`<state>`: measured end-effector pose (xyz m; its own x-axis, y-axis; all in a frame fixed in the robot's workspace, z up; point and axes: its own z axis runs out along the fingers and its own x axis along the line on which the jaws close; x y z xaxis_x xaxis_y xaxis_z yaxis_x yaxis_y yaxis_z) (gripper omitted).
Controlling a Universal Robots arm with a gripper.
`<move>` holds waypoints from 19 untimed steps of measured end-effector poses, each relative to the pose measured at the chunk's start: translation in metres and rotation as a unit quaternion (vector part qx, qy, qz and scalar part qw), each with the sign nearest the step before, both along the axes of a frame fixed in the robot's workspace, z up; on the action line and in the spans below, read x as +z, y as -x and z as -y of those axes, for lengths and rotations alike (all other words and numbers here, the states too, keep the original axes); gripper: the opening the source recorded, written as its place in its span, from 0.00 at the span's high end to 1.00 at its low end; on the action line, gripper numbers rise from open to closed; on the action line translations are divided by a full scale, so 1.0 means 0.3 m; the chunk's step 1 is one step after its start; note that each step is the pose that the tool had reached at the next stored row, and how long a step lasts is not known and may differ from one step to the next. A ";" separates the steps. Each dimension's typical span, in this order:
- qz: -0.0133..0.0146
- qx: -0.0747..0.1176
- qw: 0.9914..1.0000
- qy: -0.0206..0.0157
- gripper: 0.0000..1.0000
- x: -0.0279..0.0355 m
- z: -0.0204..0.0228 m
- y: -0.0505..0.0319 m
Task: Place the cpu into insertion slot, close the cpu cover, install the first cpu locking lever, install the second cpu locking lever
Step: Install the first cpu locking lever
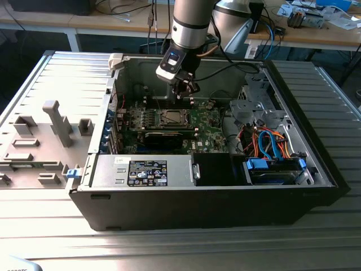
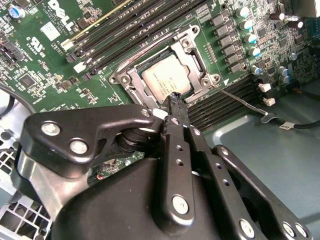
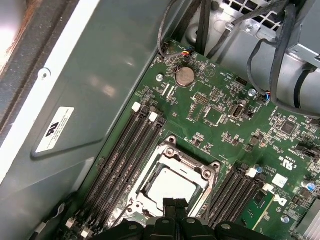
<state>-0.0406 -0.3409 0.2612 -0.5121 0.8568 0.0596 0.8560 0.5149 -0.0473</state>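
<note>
Exterior view: claw (image 1: 186, 90) is down inside the open computer case (image 1: 197, 209), hanging over the motherboard (image 1: 206, 121). The cpu (image 1: 171, 117) sits in its socket below the tips, slightly to the exterior view's left. The power supply (image 1: 148, 172) is well clear on the camera side of the claw. Second wrist view: claw (image 2: 175, 98) is fully closed, fingers pressed together, nothing visible between them. cpu (image 2: 167, 80) lies flat in the socket just beyond the tips, with the cpu cover (image 2: 194, 42) down around it and the chip showing through the window. A thin locking lever (image 2: 240, 102) runs out from the socket corner beside the tips, across the memory slots (image 2: 220, 107). Can't tell if the tips touch the socket. First wrist view: claw (image 3: 173, 204) tips are together, with the cpu (image 3: 167, 189) and cpu cover (image 3: 190, 159) right ahead of them.
</note>
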 end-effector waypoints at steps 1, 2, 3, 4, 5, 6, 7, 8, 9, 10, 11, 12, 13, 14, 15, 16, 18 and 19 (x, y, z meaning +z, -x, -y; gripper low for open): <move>0.000 0.001 1.000 0.000 0.89 0.000 0.000 0.000; 0.000 0.002 1.000 0.000 0.89 0.000 0.000 0.000; 0.000 0.004 1.000 0.000 0.89 0.000 0.000 0.000; 0.000 0.005 1.000 0.000 0.89 0.000 0.000 0.000; 0.000 0.007 1.000 0.000 0.89 0.000 0.000 0.000; 0.000 0.009 1.000 0.000 0.89 0.000 0.000 0.000; 0.000 0.011 1.000 0.000 0.89 0.000 0.000 0.000; 0.000 0.014 1.000 0.000 0.89 0.000 0.000 0.000; 0.000 0.017 1.000 0.000 0.89 0.000 0.000 0.000; 0.000 0.020 1.000 0.000 0.89 0.000 0.000 0.000; 0.000 0.021 1.000 0.000 0.89 0.000 0.000 0.000; 0.000 0.023 1.000 0.000 0.89 0.000 0.000 0.000; 0.000 0.025 1.000 0.000 0.89 0.000 0.000 0.000; 0.000 0.027 1.000 0.000 0.89 0.000 0.000 0.000; 0.000 0.029 1.000 0.000 0.89 0.000 0.000 0.000; 0.000 0.030 1.000 0.000 0.89 0.000 0.000 0.000; 0.000 0.032 0.999 0.000 0.89 0.000 0.000 0.000; 0.000 0.033 0.999 0.000 0.89 0.000 0.000 0.000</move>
<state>-0.0405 -0.3409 0.2612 -0.5670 0.8215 0.0599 0.8205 0.5697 -0.0471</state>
